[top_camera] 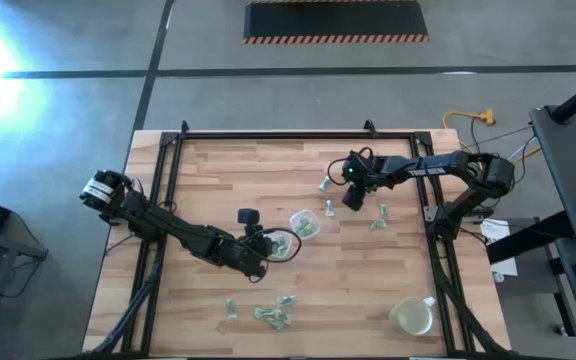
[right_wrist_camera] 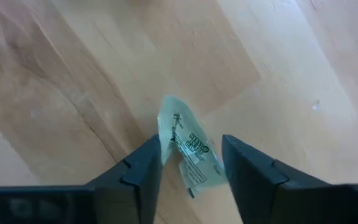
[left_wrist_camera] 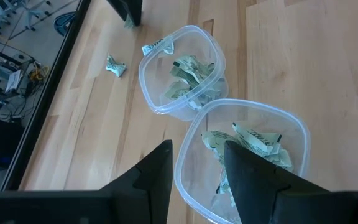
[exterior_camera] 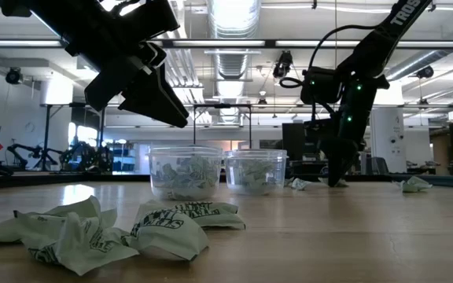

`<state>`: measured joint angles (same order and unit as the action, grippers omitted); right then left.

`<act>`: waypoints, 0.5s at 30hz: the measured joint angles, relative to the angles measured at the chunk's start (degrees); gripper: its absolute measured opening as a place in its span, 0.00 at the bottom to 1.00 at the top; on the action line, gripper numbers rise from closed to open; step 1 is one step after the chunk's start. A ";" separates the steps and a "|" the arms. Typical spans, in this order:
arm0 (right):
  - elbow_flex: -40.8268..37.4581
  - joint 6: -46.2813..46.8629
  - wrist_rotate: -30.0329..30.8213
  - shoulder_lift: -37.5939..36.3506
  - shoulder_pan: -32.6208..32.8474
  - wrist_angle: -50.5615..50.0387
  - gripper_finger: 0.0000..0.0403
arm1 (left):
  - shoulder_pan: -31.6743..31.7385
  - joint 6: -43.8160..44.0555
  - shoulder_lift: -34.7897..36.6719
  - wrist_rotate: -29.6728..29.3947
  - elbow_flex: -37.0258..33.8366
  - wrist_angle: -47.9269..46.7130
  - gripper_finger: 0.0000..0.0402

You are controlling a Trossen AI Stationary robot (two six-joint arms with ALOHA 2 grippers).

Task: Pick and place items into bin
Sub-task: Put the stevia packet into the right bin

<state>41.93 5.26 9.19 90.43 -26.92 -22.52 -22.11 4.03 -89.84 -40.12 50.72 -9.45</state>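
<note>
The items are small crumpled green-and-white wrapper pieces. Two clear tubs (top_camera: 284,247) (top_camera: 305,225) stand side by side mid-table, both with pieces inside. My left gripper (left_wrist_camera: 197,155) hangs open above the near tub's rim (left_wrist_camera: 291,121), clear of it, with nothing between its fingers. My right gripper (right_wrist_camera: 191,146) points steeply down at the far right of the table (top_camera: 353,200). Its fingers stand open on either side of one wrapper piece (right_wrist_camera: 188,158), which lies crumpled on the wood. My right gripper comes from above with one finger (right_wrist_camera: 145,165) at the wrapper piece's edge (right_wrist_camera: 165,134) and the other (right_wrist_camera: 244,162) just beside it. Whether either finger touches it, I cannot tell. The piece lies on the table.
Loose pieces (top_camera: 380,215) lie near the front edge (top_camera: 268,315), right of my right gripper and beside it (top_camera: 324,183). A pale mug (top_camera: 413,316) stands at the near right corner. Black frame rails (top_camera: 173,160) run along the table's sides.
</note>
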 joint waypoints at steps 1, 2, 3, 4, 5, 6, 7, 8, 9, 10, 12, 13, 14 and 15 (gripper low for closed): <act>0.00 -0.25 -0.02 0.00 0.00 0.00 0.36 | 0.00 0.00 0.00 0.00 0.00 0.00 0.32; -0.02 -0.60 -0.02 0.00 0.00 0.00 0.33 | 0.00 0.00 0.00 0.00 0.00 0.00 0.32; -0.04 -0.87 -0.02 0.00 0.00 0.01 0.30 | 0.00 0.00 0.00 0.00 0.00 0.00 0.32; -0.04 -0.98 -0.03 0.00 0.00 0.06 0.28 | 0.00 0.00 0.00 0.00 0.00 0.00 0.32; -0.07 -1.08 -0.02 0.00 0.00 0.15 0.25 | 0.00 0.00 0.00 0.00 0.00 0.00 0.32; -0.07 -1.20 0.00 0.00 0.00 0.23 0.23 | 0.00 0.00 0.00 0.00 0.00 0.00 0.32; -0.07 -1.29 0.00 0.00 0.00 0.28 0.21 | 0.00 0.00 0.00 0.00 0.00 0.00 0.32; -0.07 -1.38 0.00 0.00 0.00 0.31 0.19 | 0.00 0.00 0.00 0.00 -0.01 0.00 0.32; -0.07 -1.40 0.00 0.00 -0.02 0.37 0.17 | 0.00 0.00 0.00 0.00 -0.02 0.00 0.32; -0.07 -1.40 0.00 0.00 -0.02 0.39 0.15 | 0.00 0.00 0.00 0.00 -0.02 0.00 0.32; -0.07 -1.40 0.00 0.00 0.00 0.43 0.13 | 0.00 0.00 0.00 0.00 -0.02 0.00 0.32; -0.06 -1.40 -0.01 0.00 0.00 0.44 0.12 | 0.00 0.00 0.00 0.00 -0.02 0.00 0.32; -0.02 -1.40 -0.02 0.00 0.00 0.42 0.11 | 0.00 0.02 0.00 0.00 -0.02 0.00 0.32; 0.15 -1.41 -0.03 0.00 0.00 0.39 0.10 | 0.00 0.00 0.00 0.00 -0.05 0.01 0.32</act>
<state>42.08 3.85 9.17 90.43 -26.92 -22.13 -22.11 4.03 -89.84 -40.12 50.67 -9.45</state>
